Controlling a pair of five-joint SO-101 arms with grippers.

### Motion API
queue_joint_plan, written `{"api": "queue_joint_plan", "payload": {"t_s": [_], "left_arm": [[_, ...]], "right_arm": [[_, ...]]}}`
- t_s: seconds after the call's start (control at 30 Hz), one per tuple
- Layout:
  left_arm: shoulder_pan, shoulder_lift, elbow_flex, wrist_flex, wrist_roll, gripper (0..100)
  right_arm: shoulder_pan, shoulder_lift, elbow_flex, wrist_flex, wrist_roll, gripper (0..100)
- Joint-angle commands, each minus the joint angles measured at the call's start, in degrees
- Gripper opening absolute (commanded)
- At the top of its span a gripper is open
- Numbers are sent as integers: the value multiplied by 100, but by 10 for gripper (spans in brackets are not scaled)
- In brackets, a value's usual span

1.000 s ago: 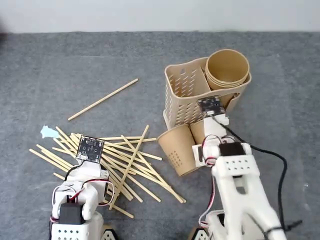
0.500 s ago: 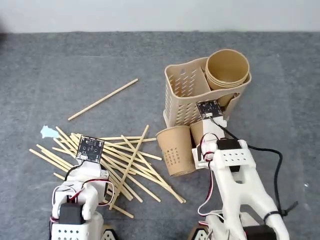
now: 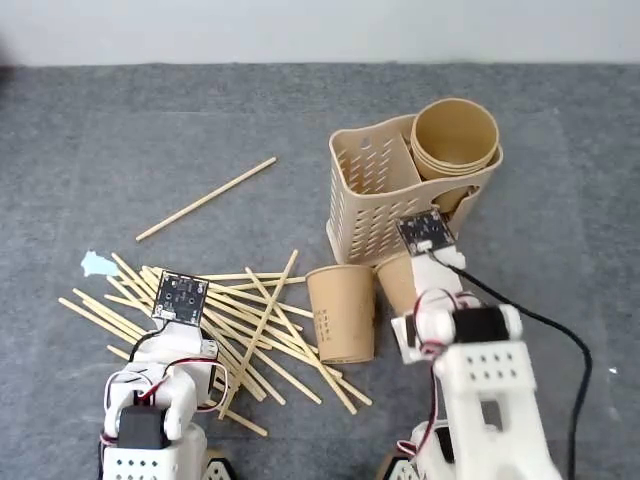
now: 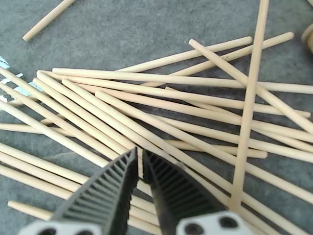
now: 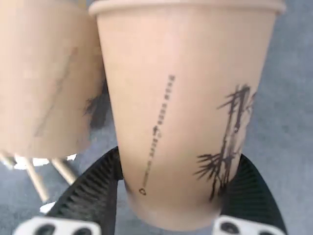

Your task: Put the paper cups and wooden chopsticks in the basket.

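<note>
A paper cup [image 5: 186,112] lies on its side just near of the basket [image 3: 368,212], pinched between the fingers of the right gripper [image 5: 178,159]. A second cup [image 3: 340,312] lies just left of it. Farther left, the left gripper [image 4: 139,154], fingers nearly pressed together, hangs over the chopstick pile [image 3: 250,320].

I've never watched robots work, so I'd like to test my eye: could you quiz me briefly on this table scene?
1. True or false: the basket already holds cups.
2. What sits between the right fingers? A a chopstick; B a lying cup; C the basket.
3. Fill in: the left fingers hang over a pile of ____.
Key: 1 true; 2 B; 3 chopsticks.
</note>
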Motion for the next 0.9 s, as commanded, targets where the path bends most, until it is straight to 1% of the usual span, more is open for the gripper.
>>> {"api": "queue_joint_plan", "payload": {"t_s": [0.0,0.1,0.23,0.4,0.53,0.73,0.87], "left_arm": [[35,-88,-101,18,44,14],[35,-88,-101,18,44,14],[35,-88,-101,18,44,14],[35,-88,-101,18,44,14],[35,-88,-101,18,44,14],[35,-88,-101,18,44,14],[35,-88,-101,18,44,14]], "right_arm": [[4,-901,-149,620,220,206],[4,-1446,-589,1174,237,206],[4,-1798,-1600,1719,220,207],[40,-1613,-2796,1736,149,207],[40,-1130,-3393,1042,-264,207],[48,-418,-3411,-866,-633,206],[48,-180,-3191,-2158,-738,206]]}}
